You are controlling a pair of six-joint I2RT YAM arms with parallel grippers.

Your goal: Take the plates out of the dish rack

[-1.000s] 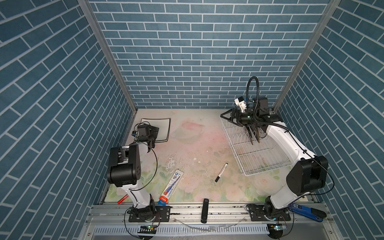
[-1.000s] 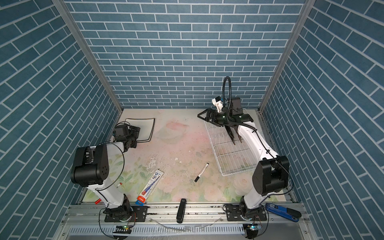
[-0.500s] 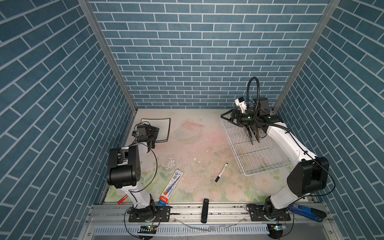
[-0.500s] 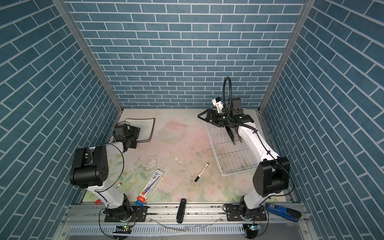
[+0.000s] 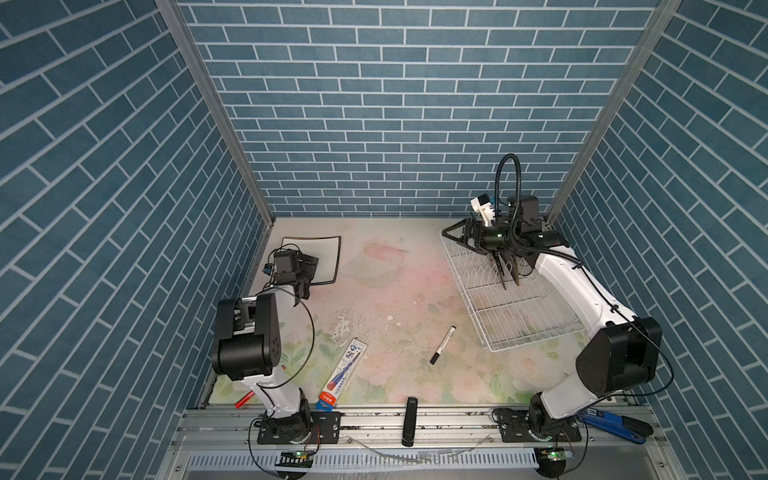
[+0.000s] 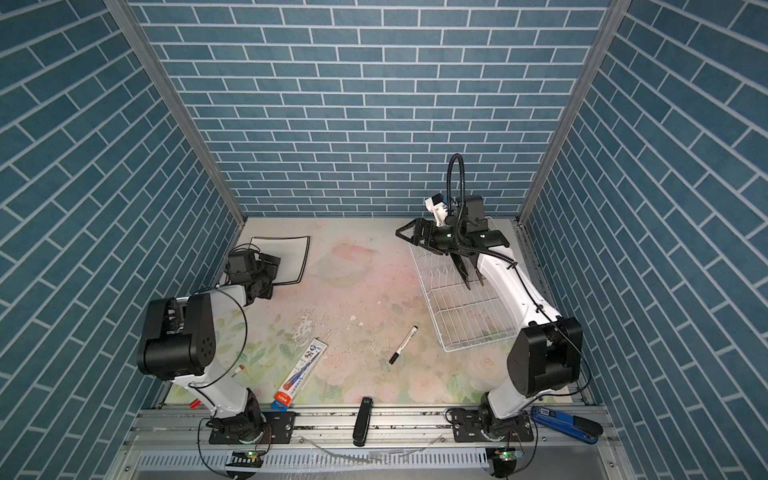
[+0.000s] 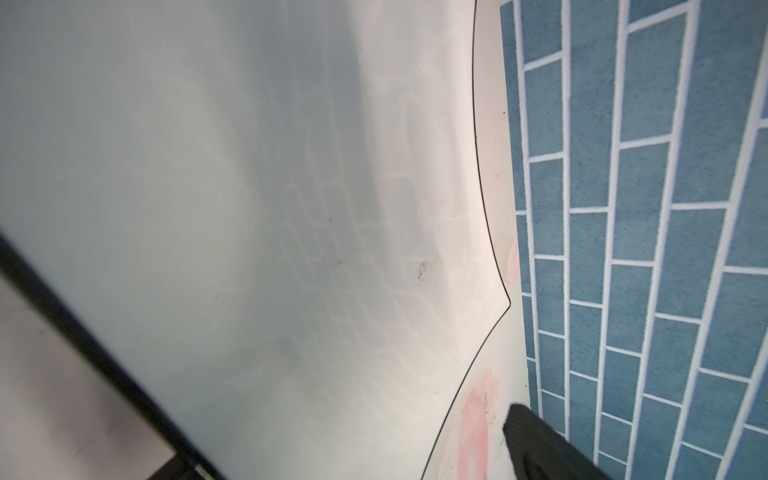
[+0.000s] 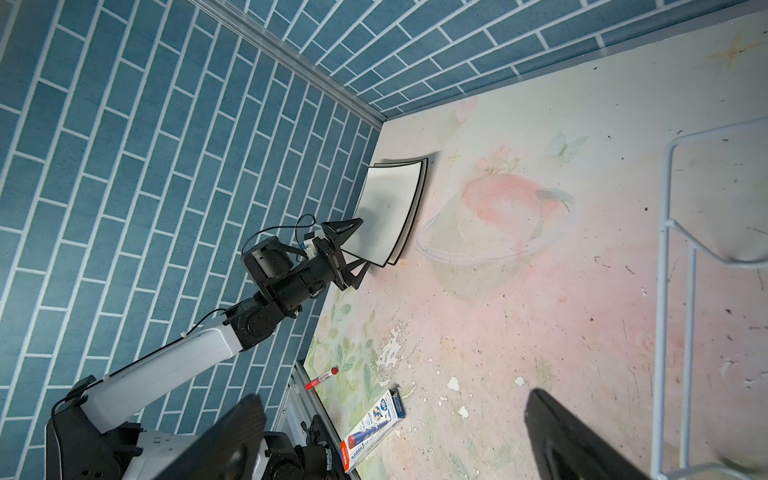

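Note:
In both top views, white black-rimmed plates [image 5: 322, 253] [image 6: 291, 259] lie flat at the back left of the table. The right wrist view shows them as a stack of two [image 8: 390, 212]. My left gripper [image 5: 309, 266] stands open with its fingers on either side of the stack's near corner. One fingertip [image 7: 540, 444] shows beside the top plate [image 7: 291, 208]. The dish rack [image 5: 465, 291] [image 6: 426, 297] is at the right, with two black plates [image 5: 509, 266] on edge at its back. My right gripper [image 5: 451, 239] [image 8: 395, 440] hangs open and empty over the rack's back left corner.
A black marker [image 5: 442, 345] and a blue-and-white pen box [image 5: 343, 374] lie mid-table. A red marker [image 5: 245, 400] sits by the left arm's base. A black bar [image 5: 410, 419] and a blue tool [image 5: 615, 422] rest on the front rail. Brick walls close three sides.

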